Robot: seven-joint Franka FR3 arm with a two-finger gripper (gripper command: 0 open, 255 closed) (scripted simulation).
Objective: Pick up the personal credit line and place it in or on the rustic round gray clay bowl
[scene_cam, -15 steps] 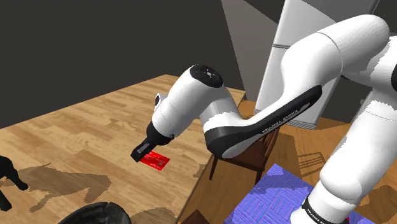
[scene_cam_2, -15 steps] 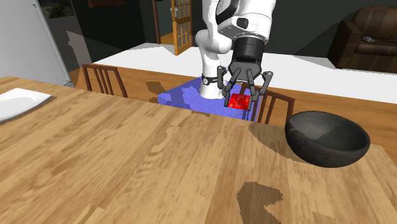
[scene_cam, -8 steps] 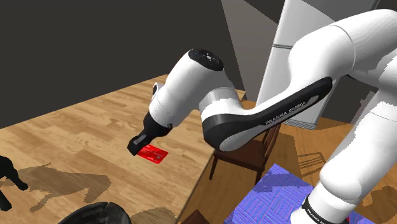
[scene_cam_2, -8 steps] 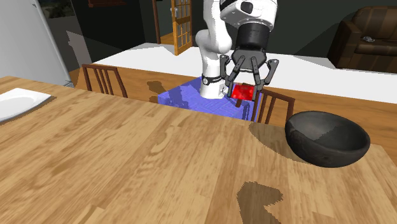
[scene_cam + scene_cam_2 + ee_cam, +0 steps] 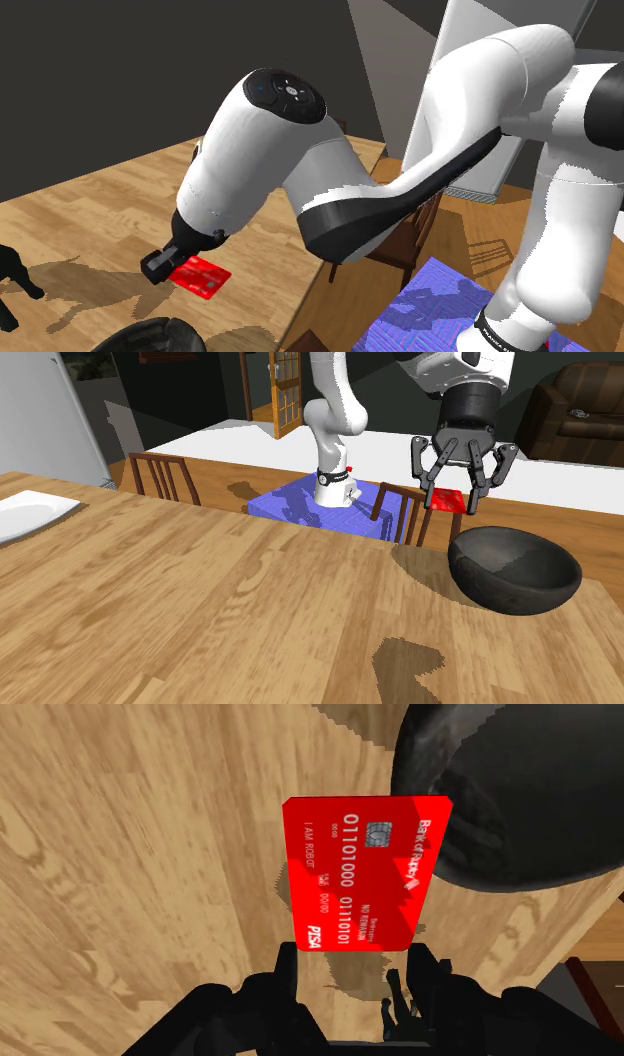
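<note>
card (image 5: 365, 869) in claw (image 5: 350, 966) — above table (image 5: 200, 612), near bowl (image 5: 500, 590)

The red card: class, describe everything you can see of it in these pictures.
The red card is a thin, flat rectangle printed in white with rows of digits, "I AM ROBOT" and "PISA", plus a small grey chip. The black gripper clasps it by one short edge, holding it clear of the wooden table, where its shadow falls. Its printed face is turned toward the wrist camera. It hangs close to the dark bowl without touching it.
</note>
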